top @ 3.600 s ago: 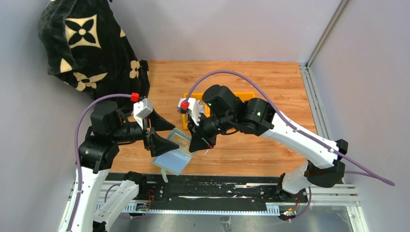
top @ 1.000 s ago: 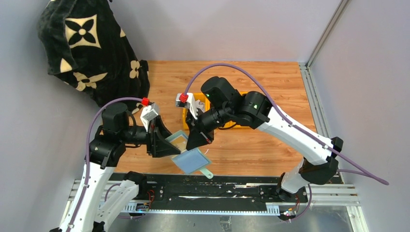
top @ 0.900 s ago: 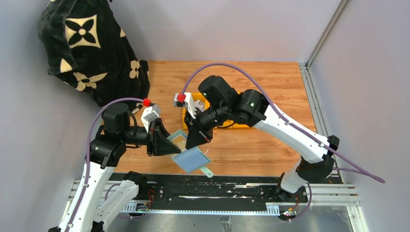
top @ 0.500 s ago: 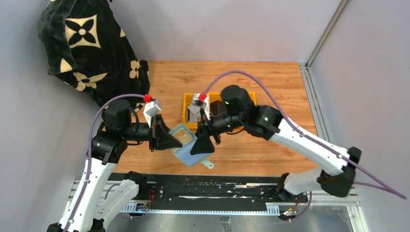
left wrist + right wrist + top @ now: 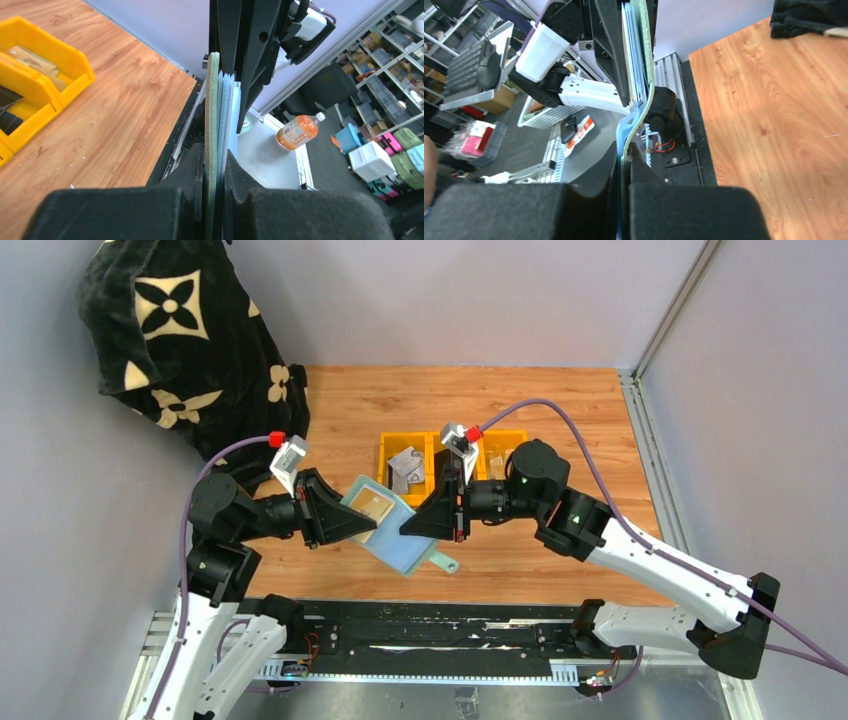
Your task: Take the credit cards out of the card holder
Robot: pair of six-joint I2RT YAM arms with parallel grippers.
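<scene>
Top external: reaching inward from both sides, forearms nearly level above the desk's (image 5: 560, 420) near edge. Clamping the card holder (image 5: 398, 548) mid-air between left pincer (image 5: 362, 525) and right pincer (image 5: 412, 528), opposite edges, tan credit card (image 5: 374, 506) tucked inside.

My right gripper (image 5: 624, 152) has its black fingers (image 5: 599, 172) pressed together on the thin lower edge of the card holder (image 5: 644, 100), which I see edge-on, sage green outside with pale blue layers inside. I cannot tell cards from pockets. Higher up, the left gripper (image 5: 638, 60) clamps the same holder from both sides. It hangs above the wooden table (image 5: 764, 110), inside its near edge. Dark cloth (image 5: 809, 17) lies at a table corner.
</scene>
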